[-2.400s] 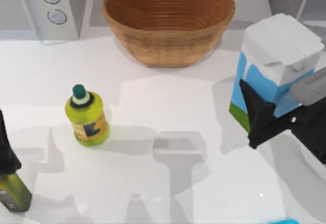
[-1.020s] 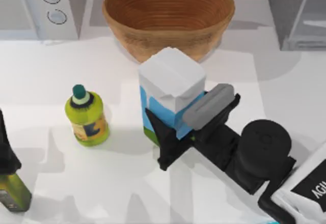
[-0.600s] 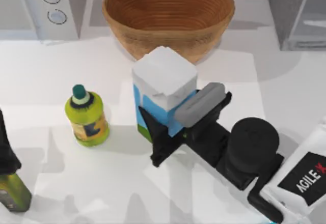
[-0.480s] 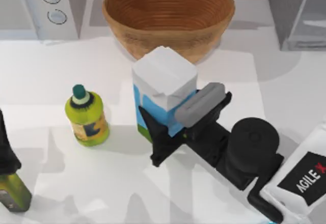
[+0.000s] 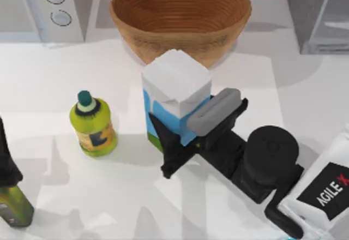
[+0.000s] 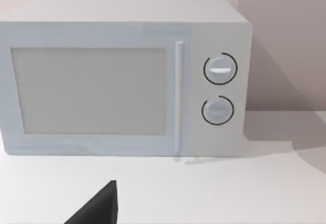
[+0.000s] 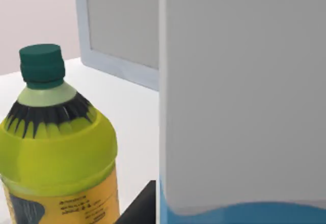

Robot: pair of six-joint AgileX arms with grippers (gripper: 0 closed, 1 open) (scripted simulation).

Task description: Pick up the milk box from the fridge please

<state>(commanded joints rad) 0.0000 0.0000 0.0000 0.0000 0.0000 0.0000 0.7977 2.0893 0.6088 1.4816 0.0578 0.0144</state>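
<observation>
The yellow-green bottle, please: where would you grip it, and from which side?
Grip the yellow-green bottle around its round body, below the dark green cap, coming in level from the table's left: it stands upright, and the milk box in the right gripper crowds its other side.

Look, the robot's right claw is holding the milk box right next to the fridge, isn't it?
Not next to the fridge. In the top view the right claw holds the milk box mid-table, in front of the wicker basket; the fridge stands off at the far right corner.
</observation>
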